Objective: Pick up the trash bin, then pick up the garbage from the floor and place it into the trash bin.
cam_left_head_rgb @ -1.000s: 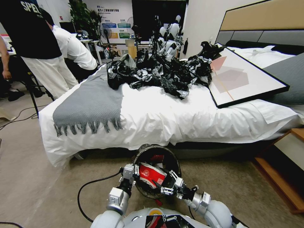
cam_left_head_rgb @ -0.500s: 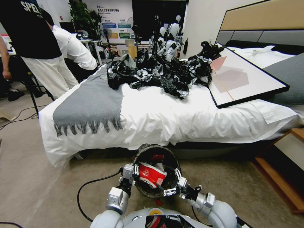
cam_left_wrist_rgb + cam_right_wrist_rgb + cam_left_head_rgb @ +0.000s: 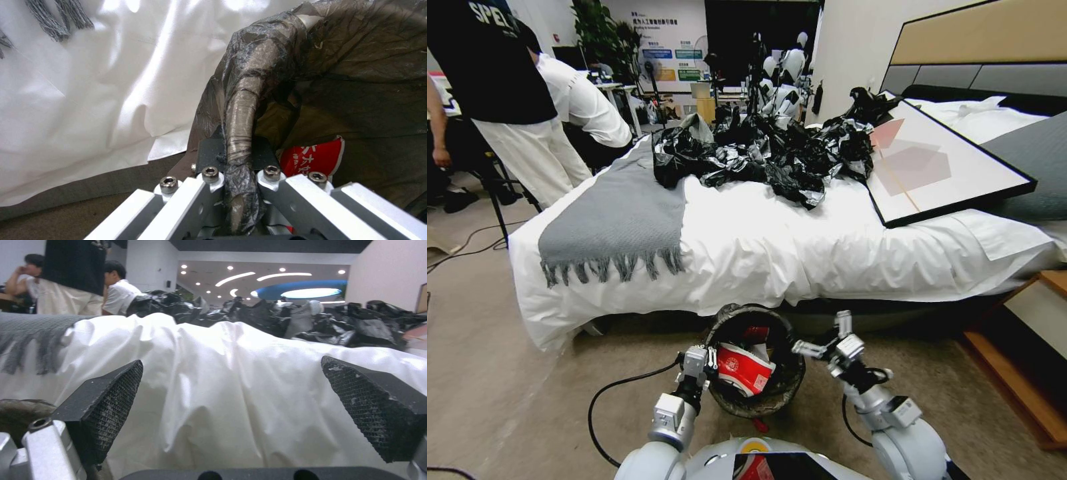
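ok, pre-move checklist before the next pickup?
1. Left end effector clamped on the trash bin rim: ok.
2. Right end effector open and free of the bin: ok.
3. Red-and-white wrapper inside the bin: ok.
4. Bin mouth tipped toward the robot, spill risk: cannot tell.
5. Small red scrap on the floor under the bin, not collected: not ok.
6. Cable on the floor near the left arm: cannot tell.

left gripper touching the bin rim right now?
Touching. Left wrist view: the left gripper has its fingers shut on the bag-covered rim of the trash bin.
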Robot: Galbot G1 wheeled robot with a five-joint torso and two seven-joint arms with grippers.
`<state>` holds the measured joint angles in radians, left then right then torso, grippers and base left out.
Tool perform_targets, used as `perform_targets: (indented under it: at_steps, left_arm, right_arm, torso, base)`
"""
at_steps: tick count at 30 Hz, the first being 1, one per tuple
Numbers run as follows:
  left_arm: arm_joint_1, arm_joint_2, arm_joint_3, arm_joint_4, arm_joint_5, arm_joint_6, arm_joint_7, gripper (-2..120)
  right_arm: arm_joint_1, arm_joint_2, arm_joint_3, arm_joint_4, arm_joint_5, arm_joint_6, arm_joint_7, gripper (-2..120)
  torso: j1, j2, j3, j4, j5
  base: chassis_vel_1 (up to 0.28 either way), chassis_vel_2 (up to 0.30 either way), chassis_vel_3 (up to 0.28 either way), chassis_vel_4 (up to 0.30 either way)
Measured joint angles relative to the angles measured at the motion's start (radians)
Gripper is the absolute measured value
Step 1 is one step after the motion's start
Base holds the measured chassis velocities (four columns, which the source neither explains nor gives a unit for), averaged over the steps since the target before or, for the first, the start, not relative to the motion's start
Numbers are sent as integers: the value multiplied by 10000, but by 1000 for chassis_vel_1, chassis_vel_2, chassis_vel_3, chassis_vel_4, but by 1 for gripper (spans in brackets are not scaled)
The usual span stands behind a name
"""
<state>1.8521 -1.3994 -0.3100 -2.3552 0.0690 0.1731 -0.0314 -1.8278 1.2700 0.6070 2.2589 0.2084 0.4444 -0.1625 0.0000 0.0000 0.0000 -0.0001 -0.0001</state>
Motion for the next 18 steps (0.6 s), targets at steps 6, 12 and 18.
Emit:
perform_targets:
  at_steps: [6, 12, 18]
  left_arm:
    - [-5, -52, -20, 10, -4, 2, -5, 1]
    - [10, -49, -43, -2, -36, 19, -8, 1]
    - [45, -78, -40, -27, -3, 34, -7, 1]
  right_arm:
    - [42, 186, 258, -309, 185, 359, -15, 100]
    - [116, 277, 265, -482, 261, 404, 23, 100]
    - [179, 388, 190, -729, 241, 668, 216, 100]
  torso:
    - [0, 0, 0, 1, 1]
    - [0, 0, 0, 1, 1]
    - [0, 0, 0, 1, 1]
  base:
    - [0, 0, 0, 0]
    - [0, 0, 0, 0]
    - [0, 0, 0, 0]
